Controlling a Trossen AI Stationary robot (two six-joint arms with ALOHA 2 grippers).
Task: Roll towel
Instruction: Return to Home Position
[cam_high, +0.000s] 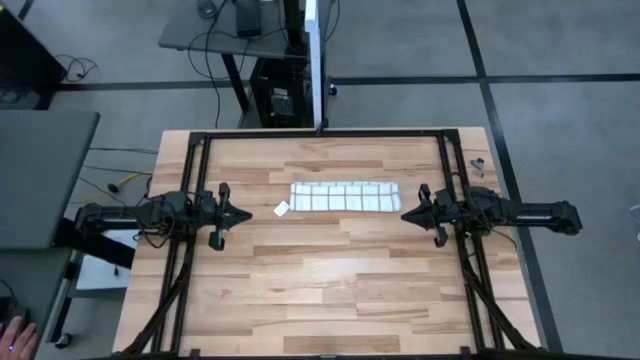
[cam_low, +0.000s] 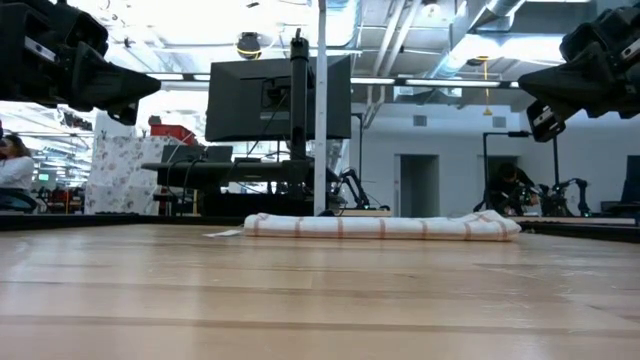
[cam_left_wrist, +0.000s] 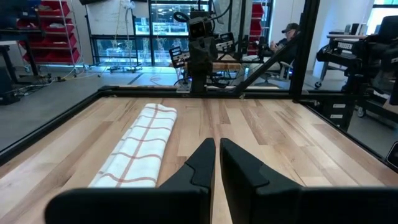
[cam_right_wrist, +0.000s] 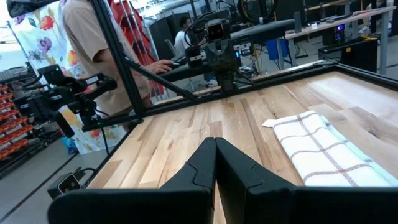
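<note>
1. Towel (cam_high: 344, 196), white with a red-brown grid, lies as a long, low roll on the wooden table (cam_high: 330, 300), toward its far edge and about midway between the two arms. Nothing touches it.
2. The rolling looks finished, so what remains is parking the arms. Done well, each arm draws back along its own side and keeps its height above the wood. The fingers should remain closed up so that nothing catches the thin cloth, which would probably loosen at a brush.
3. The left gripper (cam_high: 247, 214) hovers off the table at the left, its tips pointing toward the middle. Its fingers (cam_left_wrist: 200, 165) are drawn together with only a sliver of gap, and they carry nothing.
4. A small white scrap (cam_high: 282, 209) lies between that gripper and the roll, just beside the roll's left end. I cannot tell whether it touches the roll.
5. The roll runs left to right, set slightly farther back than the line joining the two grippers' tips.
6. The right gripper (cam_high: 404, 213) hangs raised near the roll's right end, apart from it and closer than the left one is to its end. Its fingers (cam_right_wrist: 202, 168) are pressed together and empty, and this arm needs more care when pulling away.
</note>
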